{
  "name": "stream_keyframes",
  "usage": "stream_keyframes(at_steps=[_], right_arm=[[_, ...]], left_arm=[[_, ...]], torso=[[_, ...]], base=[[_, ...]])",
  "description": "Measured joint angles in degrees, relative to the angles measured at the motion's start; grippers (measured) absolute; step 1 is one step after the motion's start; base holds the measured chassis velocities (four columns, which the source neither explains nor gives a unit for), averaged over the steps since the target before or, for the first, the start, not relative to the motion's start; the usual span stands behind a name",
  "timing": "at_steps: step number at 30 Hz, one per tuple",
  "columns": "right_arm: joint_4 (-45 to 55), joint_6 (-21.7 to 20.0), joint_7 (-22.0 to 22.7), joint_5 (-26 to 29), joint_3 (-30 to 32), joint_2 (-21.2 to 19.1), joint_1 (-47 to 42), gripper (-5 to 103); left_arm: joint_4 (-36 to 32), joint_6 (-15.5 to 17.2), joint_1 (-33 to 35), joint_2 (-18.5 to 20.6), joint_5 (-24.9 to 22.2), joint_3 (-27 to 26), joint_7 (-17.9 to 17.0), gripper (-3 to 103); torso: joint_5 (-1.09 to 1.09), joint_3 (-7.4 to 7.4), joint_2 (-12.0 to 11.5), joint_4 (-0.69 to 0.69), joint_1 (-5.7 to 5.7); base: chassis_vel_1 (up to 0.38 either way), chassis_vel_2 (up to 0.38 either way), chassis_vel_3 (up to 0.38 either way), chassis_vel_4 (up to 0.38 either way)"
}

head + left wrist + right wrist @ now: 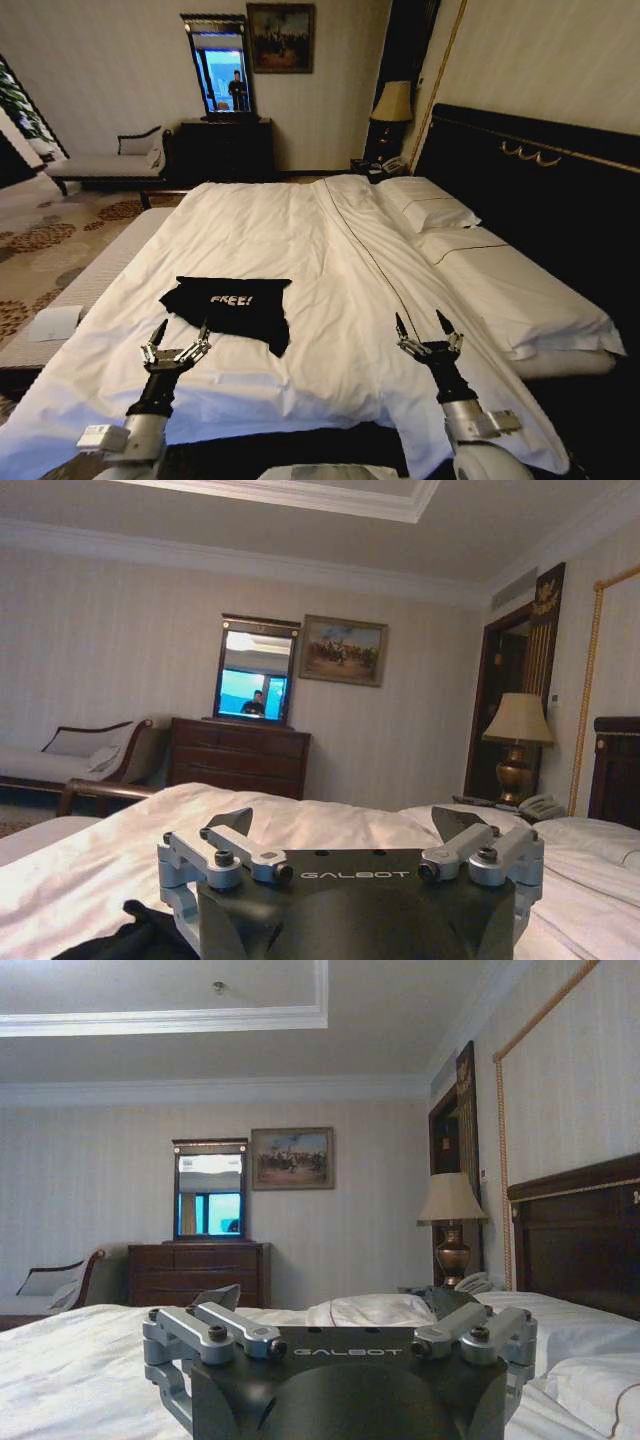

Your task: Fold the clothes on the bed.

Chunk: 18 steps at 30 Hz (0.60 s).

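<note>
A black T-shirt [230,305] with white "FREE!" lettering lies crumpled on the white bed [320,250], left of the bed's middle and near its foot. My left gripper [180,328] stands open just short of the shirt's near edge, nothing between its fingers. A dark fold of the shirt [125,935] shows beside my left gripper [345,820] in the left wrist view. My right gripper [422,321] is open over bare sheet, well to the right of the shirt. In the right wrist view my right gripper [335,1295] points along the bed.
White pillows [430,210] lie against the dark headboard [540,180] at the right. A padded bench [90,280] runs along the bed's left side. A dresser with a mirror [225,140], a chaise [105,160] and a lamp [392,105] stand by the far wall.
</note>
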Motion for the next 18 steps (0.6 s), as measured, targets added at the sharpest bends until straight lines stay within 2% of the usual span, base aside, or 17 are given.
stream_keyframes(at_steps=[18], right_arm=[[-0.4, 0.5, 0.1, 0.4, -0.2, 0.1, 0.3, 100]], left_arm=[[-0.5, -0.1, 0.3, -0.4, 0.5, -0.2, -0.1, 100]], torso=[[-0.01, -0.01, 0.0, 0.00, 0.00]], base=[[0.118, 0.137, -0.110, -0.139]])
